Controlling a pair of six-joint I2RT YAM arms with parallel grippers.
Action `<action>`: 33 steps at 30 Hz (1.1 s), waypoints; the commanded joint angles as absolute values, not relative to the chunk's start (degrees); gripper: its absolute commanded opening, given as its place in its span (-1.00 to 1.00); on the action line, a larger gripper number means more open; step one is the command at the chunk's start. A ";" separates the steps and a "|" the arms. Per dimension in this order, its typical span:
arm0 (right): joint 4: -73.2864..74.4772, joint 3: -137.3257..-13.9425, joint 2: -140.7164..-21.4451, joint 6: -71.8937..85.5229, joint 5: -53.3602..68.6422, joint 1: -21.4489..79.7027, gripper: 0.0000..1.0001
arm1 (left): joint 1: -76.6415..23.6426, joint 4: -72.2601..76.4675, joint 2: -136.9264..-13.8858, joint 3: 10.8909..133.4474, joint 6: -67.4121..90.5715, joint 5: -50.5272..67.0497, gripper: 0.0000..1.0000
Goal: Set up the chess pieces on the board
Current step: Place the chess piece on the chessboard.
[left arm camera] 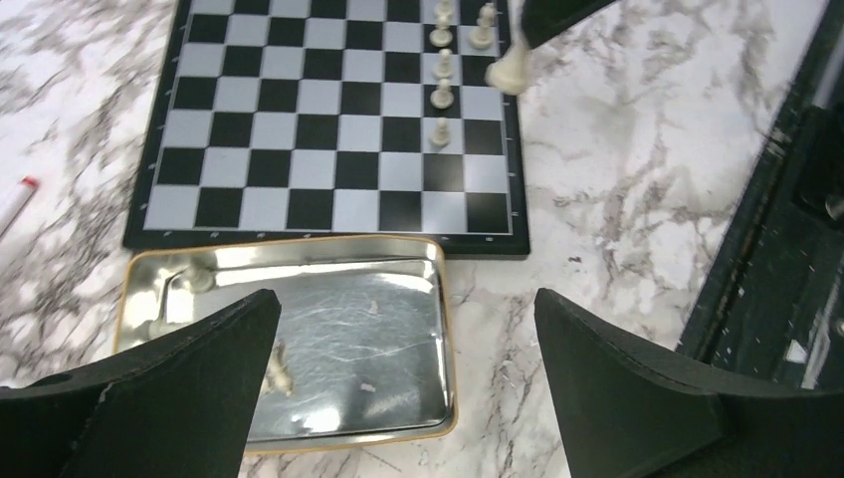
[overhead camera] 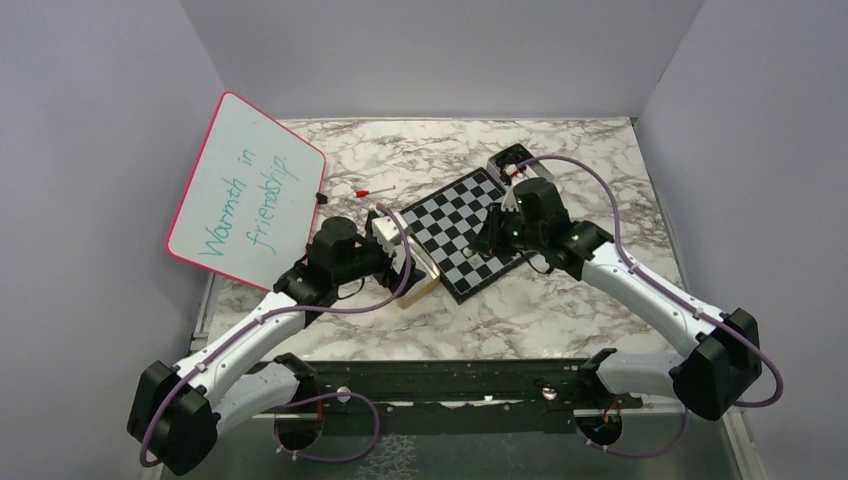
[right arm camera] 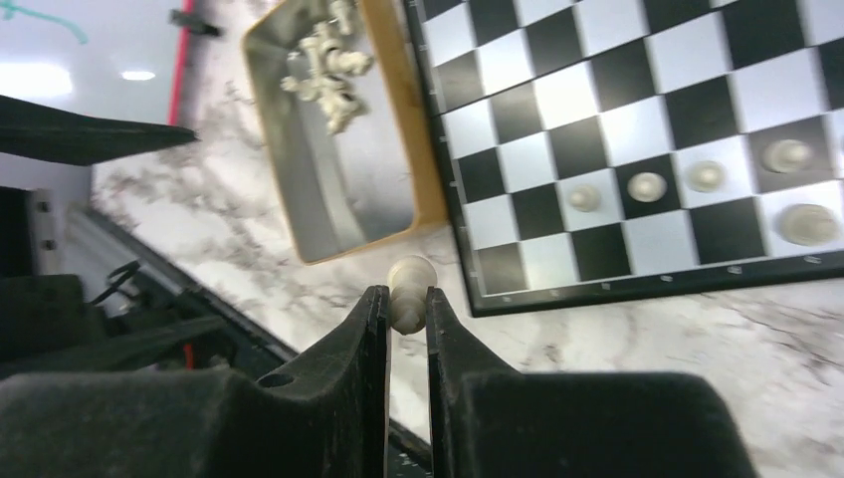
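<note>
the small square black-and-white chequered board (overhead camera: pixel 462 228) lies turned like a diamond at the middle of the white marble-patterned table (overhead camera: pixel 560 300). the left pincer (left arm camera: pixel 403 299) stands wide apart and holds nothing. its black fingers (left arm camera: pixel 189 398) hang over a shallow rectangular silver tin with a gold rim (left arm camera: pixel 358 319), which lies just beside the board's edge, at six o'clock of the board in the left wrist view. one pale piece (left arm camera: pixel 280 372) lies on the tin's floor by the left finger.

the right pincer (right arm camera: pixel 406 311) is clamped on a small whitish-silver chess piece (right arm camera: pixel 409 289), whose rounded head sticks out past the fingertips. in the right wrist view the held piece shows over the marble, just off the board's seven o'clock corner, between board and tin. in the left wrist view it hangs at the board's right rim, toward one o'clock. whether it touches anything below, i cannot tell.

five pale pieces (left arm camera: pixel 439 132) stand on the board near that rim, four in a line and one beside the far end. more pale pieces (right arm camera: pixel 328 65) lie heaped in the tin, at eleven o'clock of the right wrist view.

at ten o'clock of the table sits a pink-framed whiteboard (overhead camera: pixel 245 195) with teal handwriting. a white pen with a red cap (overhead camera: pixel 375 190) lies between it and the board.
</note>
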State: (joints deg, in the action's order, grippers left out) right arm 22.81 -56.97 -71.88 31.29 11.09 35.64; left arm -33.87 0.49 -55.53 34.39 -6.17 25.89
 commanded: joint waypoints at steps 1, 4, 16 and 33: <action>28.96 -57.53 -69.13 26.32 -1.72 35.85 -0.66 | -33.81 -6.68 -56.37 39.01 -0.95 13.08 0.98; 30.10 -56.89 -68.42 24.89 -5.53 35.87 -0.66 | -32.87 -9.71 -58.56 40.67 -0.28 12.14 0.98; 25.79 -51.03 -71.15 23.70 -11.92 35.86 -0.66 | -21.65 -9.76 -59.64 39.13 12.34 18.47 0.98; 20.42 -49.71 -79.40 24.46 -14.41 35.83 -0.63 | -21.18 -17.65 -61.51 40.48 12.84 16.22 0.98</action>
State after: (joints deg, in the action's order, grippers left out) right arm 22.79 -49.63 -77.38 24.10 -11.79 35.64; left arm -21.43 -16.97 -62.22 39.62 13.45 16.45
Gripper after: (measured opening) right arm 0.190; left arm 0.990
